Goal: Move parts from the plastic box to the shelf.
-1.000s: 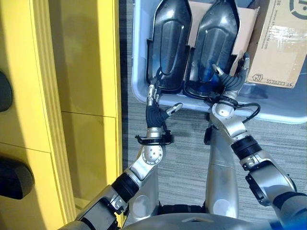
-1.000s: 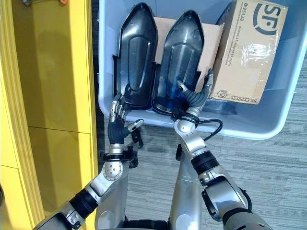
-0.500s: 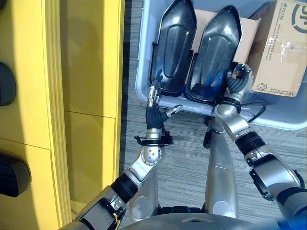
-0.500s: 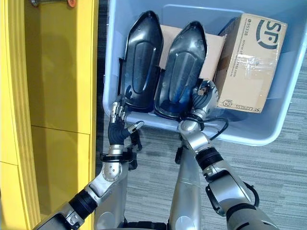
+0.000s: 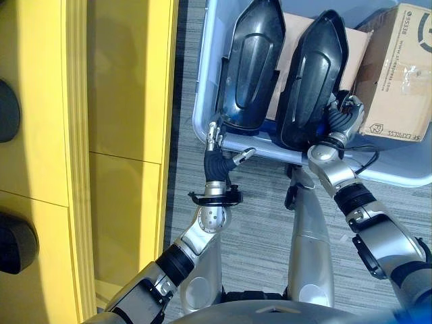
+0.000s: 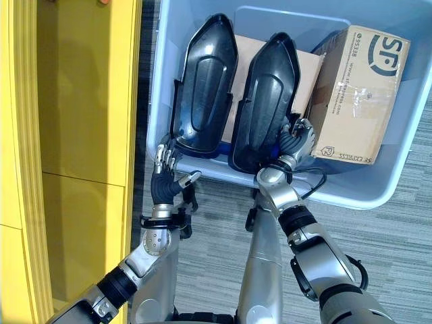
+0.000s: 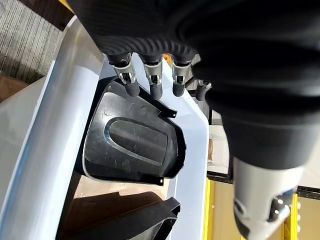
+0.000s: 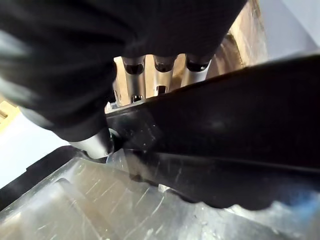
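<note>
Grey carpet holds the box, where the right hand pinches the right part, which may slip; left hand open.

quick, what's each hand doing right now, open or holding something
Left hand: open, fingers straight at the plastic box rim by the left black part, holding nothing.
Right hand: shut on the edge of the right black part.
</note>
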Robot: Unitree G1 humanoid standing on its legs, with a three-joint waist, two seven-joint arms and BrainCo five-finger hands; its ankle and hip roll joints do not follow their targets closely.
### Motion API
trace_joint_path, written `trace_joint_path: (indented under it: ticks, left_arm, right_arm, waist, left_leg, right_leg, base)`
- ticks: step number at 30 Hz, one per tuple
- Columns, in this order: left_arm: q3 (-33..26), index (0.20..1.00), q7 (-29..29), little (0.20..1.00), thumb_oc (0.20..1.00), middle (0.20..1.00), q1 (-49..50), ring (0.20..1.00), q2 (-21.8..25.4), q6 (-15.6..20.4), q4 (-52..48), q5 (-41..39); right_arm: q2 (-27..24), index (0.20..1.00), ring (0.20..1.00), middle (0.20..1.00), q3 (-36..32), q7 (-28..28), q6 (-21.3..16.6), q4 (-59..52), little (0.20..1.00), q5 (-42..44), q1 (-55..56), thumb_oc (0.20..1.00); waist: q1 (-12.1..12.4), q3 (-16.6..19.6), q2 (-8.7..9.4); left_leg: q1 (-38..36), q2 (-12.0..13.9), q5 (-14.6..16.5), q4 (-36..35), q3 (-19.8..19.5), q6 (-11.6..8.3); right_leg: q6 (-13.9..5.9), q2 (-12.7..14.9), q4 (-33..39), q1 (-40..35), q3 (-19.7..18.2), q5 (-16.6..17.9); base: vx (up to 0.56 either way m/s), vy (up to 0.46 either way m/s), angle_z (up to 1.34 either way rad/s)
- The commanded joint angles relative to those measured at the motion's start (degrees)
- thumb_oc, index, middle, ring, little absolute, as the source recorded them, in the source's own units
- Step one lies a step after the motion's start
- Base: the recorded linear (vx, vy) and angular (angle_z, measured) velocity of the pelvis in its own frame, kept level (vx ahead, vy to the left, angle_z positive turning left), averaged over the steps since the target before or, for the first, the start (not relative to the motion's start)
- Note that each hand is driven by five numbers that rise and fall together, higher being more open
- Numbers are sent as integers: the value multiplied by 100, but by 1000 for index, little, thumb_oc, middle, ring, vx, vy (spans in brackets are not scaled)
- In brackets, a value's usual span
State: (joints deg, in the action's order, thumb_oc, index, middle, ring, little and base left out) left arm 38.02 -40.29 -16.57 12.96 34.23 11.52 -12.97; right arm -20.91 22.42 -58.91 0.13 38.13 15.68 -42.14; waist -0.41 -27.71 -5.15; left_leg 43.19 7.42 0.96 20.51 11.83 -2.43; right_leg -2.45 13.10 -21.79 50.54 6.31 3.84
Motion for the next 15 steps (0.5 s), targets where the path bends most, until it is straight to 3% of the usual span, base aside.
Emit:
trace_joint_path:
  ticks: [1,3,5,10,15]
  left_arm:
    - [-106,1000,81,1000,1000,1000,-4,1000,44,288,-421,104]
    - [-82,1000,67,1000,1000,1000,34,1000,52,284,-438,135]
    - [-57,1000,-66,1000,1000,1000,73,1000,70,196,-552,207]
    - [-42,1000,43,1000,1000,1000,160,1000,84,313,-691,166]
    - [23,1000,232,1000,1000,1000,210,1000,122,207,-944,139]
  right_arm:
    - [688,200,200,200,477,604,65,815,200,648,806,200]
    - [651,200,200,200,494,469,-242,681,200,393,792,200]
    - [566,200,200,200,457,-60,-550,-6,200,-216,723,200]
    - [510,200,200,200,323,-249,-527,-843,200,-603,773,200]
    - [491,200,200,200,213,-23,-587,-1321,200,-540,799,200]
  waist:
    - [163,-209,-385]
    - [162,-209,-386]
    - [139,-209,-380]
    - [61,-209,-327]
    - [-24,-209,-258]
  left_leg:
    - [406,-560,-258,-62,-252,159]
    - [371,-571,-256,-73,-265,169]
    - [249,-595,-277,-144,-307,187]
    - [-24,-549,-317,-307,-344,173]
    - [-418,-493,-339,-512,-299,140]
  right_leg:
    - [192,-542,-626,-81,211,-555]
    - [192,-550,-618,-109,194,-549]
    - [181,-571,-612,-197,117,-545]
    - [162,-604,-472,-432,5,-507]
    - [182,-676,-203,-755,-6,-443]
  base:
    - [0,0,0]
    - [0,0,0]
    - [0,0,0]
    - [0,0,0]
    - [3,34,-2]
